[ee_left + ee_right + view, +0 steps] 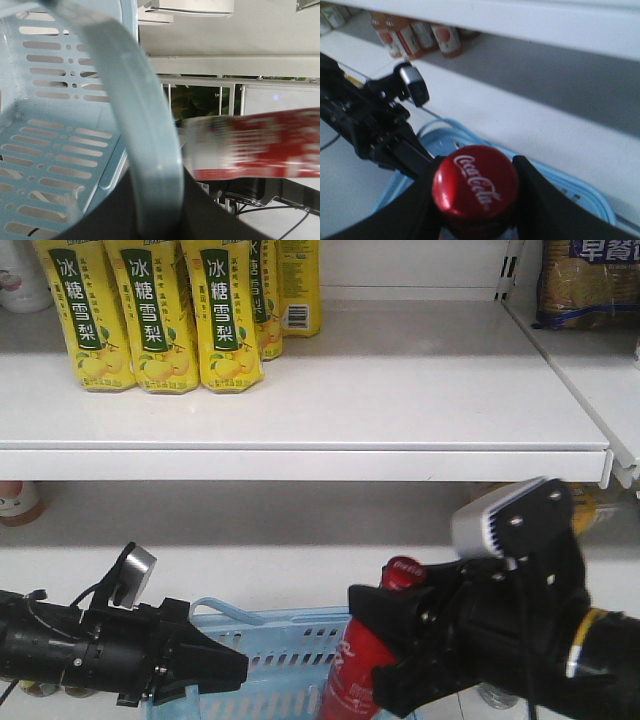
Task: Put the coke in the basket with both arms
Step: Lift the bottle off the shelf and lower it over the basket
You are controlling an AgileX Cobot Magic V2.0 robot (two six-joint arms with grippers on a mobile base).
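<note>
Right hand (pixel 400 625) clamped on the coke (pixel 350 685), black fingers either side just under its red cap; the container stands upright, its lower body dropping out of view past the bottom edge of the front view, so I cannot tell whether the base is inside or resting on anything. From the right wrist view the red cap with white script (pixel 475 182) sits directly between the fingers (pixel 540 200), the basket rim curving just beyond it. Left hand (pixel 215 665) sits lower than the right, to the coke's other side, closed on the basket's rim or handle; in the left wrist view the pale blue band (pixel 145 150) passes straight through the dark grip, slotted basket wall (pixel 55 125) to one side, the blurred red-and-white coke (pixel 255 145) near on the other. Above both hands, yellow drink bottles (pixel 160 315) stand on a white shelf (pixel 300 430).
</note>
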